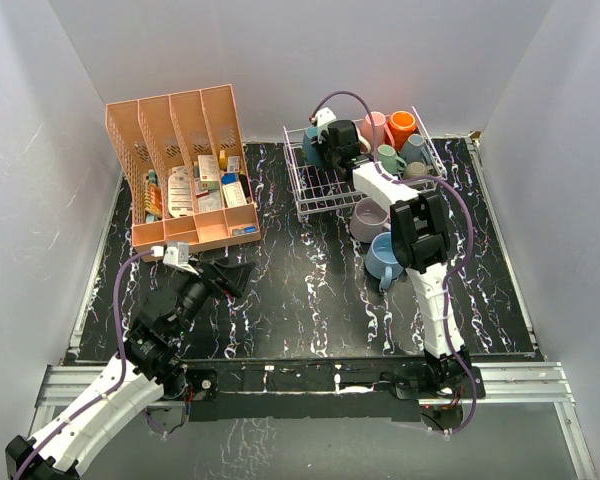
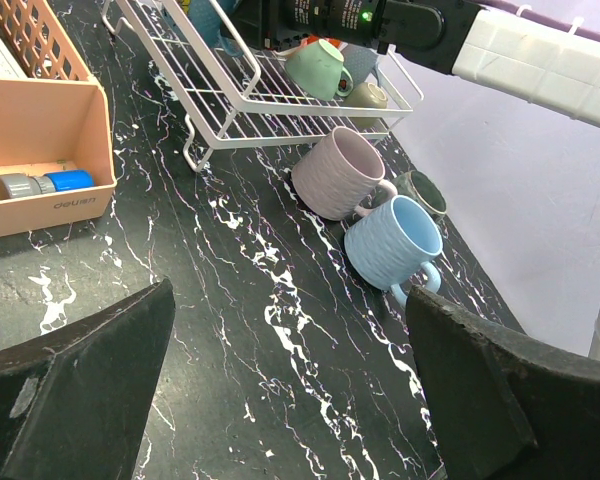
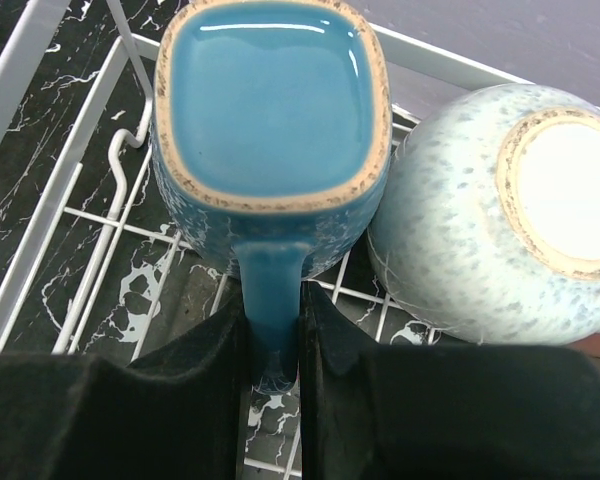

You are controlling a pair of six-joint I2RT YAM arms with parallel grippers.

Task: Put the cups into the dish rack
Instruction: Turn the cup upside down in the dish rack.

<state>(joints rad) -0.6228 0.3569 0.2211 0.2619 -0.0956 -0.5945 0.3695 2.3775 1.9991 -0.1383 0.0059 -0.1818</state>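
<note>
My count: three loose on the bench [image 1: 280,300], a lilac cup [image 1: 368,220], a light blue cup [image 1: 384,258] and a dark cup [image 2: 427,192]. In the one dish rack [image 1: 315,190] I get at least five: teal cup [image 3: 270,100], pink cup [image 1: 375,128], orange cup [image 1: 402,128], mint cup [image 1: 390,158], grey-blue cup [image 1: 415,148], and part of it's hidden. One pink organizer [image 1: 180,130], four slots.
</note>
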